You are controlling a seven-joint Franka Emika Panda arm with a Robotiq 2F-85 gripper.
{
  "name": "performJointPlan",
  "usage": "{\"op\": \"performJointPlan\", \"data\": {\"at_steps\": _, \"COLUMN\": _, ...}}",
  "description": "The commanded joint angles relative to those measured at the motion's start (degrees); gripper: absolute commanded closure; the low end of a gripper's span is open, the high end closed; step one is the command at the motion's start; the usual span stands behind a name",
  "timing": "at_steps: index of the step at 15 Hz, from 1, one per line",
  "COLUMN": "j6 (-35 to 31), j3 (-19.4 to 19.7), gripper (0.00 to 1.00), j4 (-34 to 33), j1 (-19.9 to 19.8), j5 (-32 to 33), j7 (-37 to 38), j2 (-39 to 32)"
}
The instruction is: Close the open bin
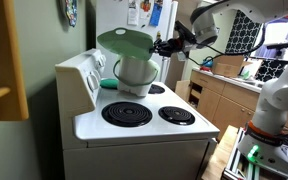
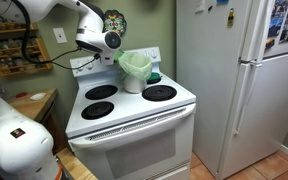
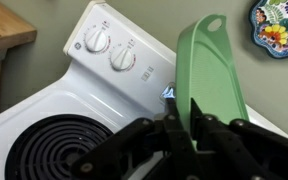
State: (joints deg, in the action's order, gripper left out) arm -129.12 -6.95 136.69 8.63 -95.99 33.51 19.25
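The bin (image 1: 134, 74) is a small whitish plastic tub that narrows toward its base, with a rounded pale-green lid (image 1: 124, 42) held in the gripper. It stands upright on the stovetop (image 1: 89, 122), close to the rear edge. The bin is open: the lid is lifted off the rim and tilted. In the wrist view the lid (image 3: 209, 70) stands almost on edge, with 1 small tab at its top.

One bin (image 2: 134, 70), one stove (image 2: 134, 150), three bare burners (image 2: 99, 109), one fridge (image 2: 234, 80)
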Motion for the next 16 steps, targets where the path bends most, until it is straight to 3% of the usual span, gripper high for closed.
{"op": "performJointPlan", "data": {"at_steps": 1, "j6": -0.07, "j3": -0.47, "gripper": 0.96, "j4": 0.26, "j1": -1.05, "j5": -3.07, "j7": 6.25, "j2": -2.26}}
{"op": "performJointPlan", "data": {"at_steps": 9, "j6": -5.68, "j3": -1.71, "gripper": 0.96, "j4": 1.23, "j1": -1.32, "j5": -9.99, "j7": 15.75, "j2": -3.16}}
{"op": "performJointPlan", "data": {"at_steps": 10, "j6": -1.38, "j3": -0.89, "gripper": 0.86, "j4": 0.29, "j1": -1.03, "j5": -8.02, "j7": 14.22, "j2": -1.57}}
{"op": "performJointPlan", "data": {"at_steps": 16, "j6": -4.05, "j3": -1.00, "gripper": 0.86, "j4": 0.44, "j1": -1.13, "j5": -8.91, "j7": 15.40, "j2": -2.72}}
